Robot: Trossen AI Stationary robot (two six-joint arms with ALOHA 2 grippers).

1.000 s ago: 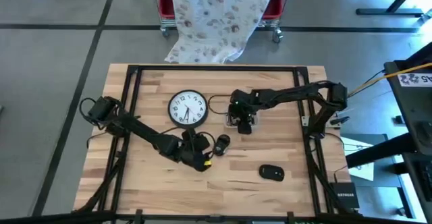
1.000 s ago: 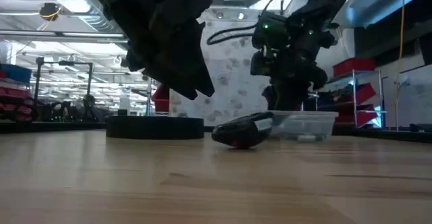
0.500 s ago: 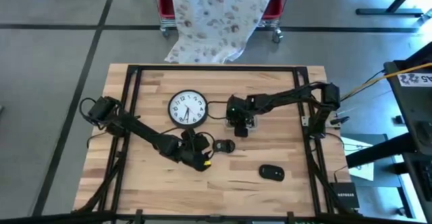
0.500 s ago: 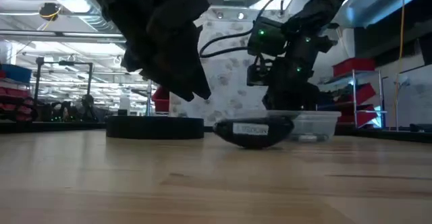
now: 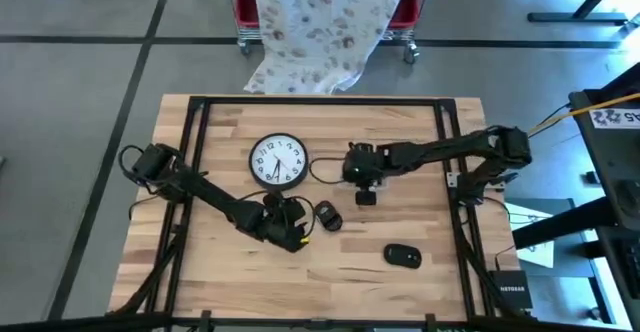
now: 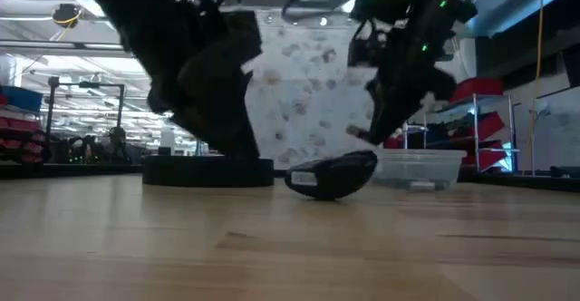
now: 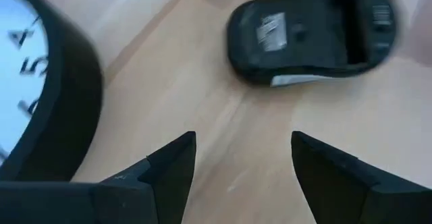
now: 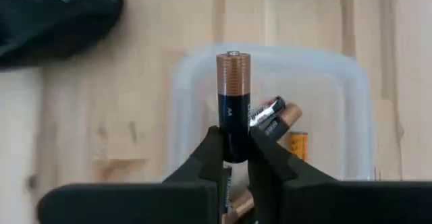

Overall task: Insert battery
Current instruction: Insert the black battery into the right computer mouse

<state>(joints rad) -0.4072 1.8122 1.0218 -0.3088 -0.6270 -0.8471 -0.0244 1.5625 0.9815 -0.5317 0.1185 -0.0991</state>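
Observation:
A black mouse (image 5: 327, 214) lies bottom up on the table, its battery bay (image 7: 358, 21) uncovered. My left gripper (image 7: 243, 163) is open just short of it on the clock's side, with nothing between its fingers. My right gripper (image 8: 234, 158) is shut on a copper-and-black battery (image 8: 233, 96) above a clear container (image 8: 337, 109) that holds more batteries. In the high view this gripper (image 5: 366, 194) is right of the clock (image 5: 277, 162). My right gripper pinches the battery's black end (image 8: 233, 140) between its two fingertips. The battery runs on past the tips in line with the fingers, copper end (image 8: 233, 62) farthest out. It is lifted clear above the container.
A round wall clock (image 7: 40, 89) lies flat close to my left gripper. A second black mouse (image 5: 403, 256) lies top up nearer the front right. The clear container (image 6: 417, 169) stands just behind the upturned mouse (image 6: 332, 174) in the low view.
My right gripper has risen from the clear container with the battery and tipped. The upturned mouse has turned about on the table where it lay. My left gripper has drawn back a little from the mouse toward the table's left.

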